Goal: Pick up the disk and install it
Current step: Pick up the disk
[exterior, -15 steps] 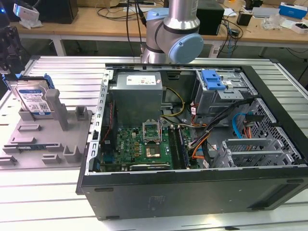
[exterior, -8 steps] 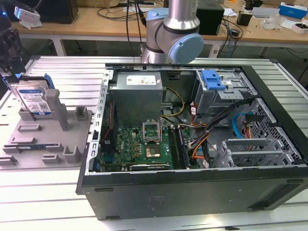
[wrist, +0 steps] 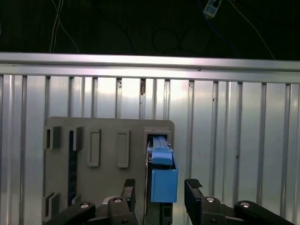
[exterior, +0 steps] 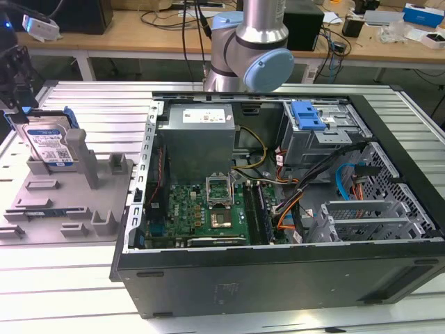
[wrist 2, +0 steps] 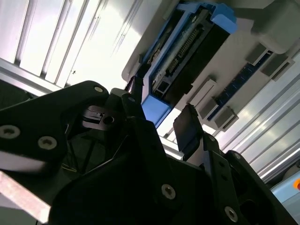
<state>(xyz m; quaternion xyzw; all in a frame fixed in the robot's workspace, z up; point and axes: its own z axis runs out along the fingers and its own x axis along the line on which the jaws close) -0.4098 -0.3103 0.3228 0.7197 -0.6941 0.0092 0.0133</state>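
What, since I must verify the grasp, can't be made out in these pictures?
Disk lower part: exterior view, sunk in the grey holder.
Disk's label: both wrist views see it edge-on.
Gripper: the exterior view's left edge cuts off most of it.
Drive cage inside: exterior view, covered by its top and the blue latch.

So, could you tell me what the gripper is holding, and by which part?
Nothing: the gripper stands open astride the disk's blue bracket end, with gaps on both sides.
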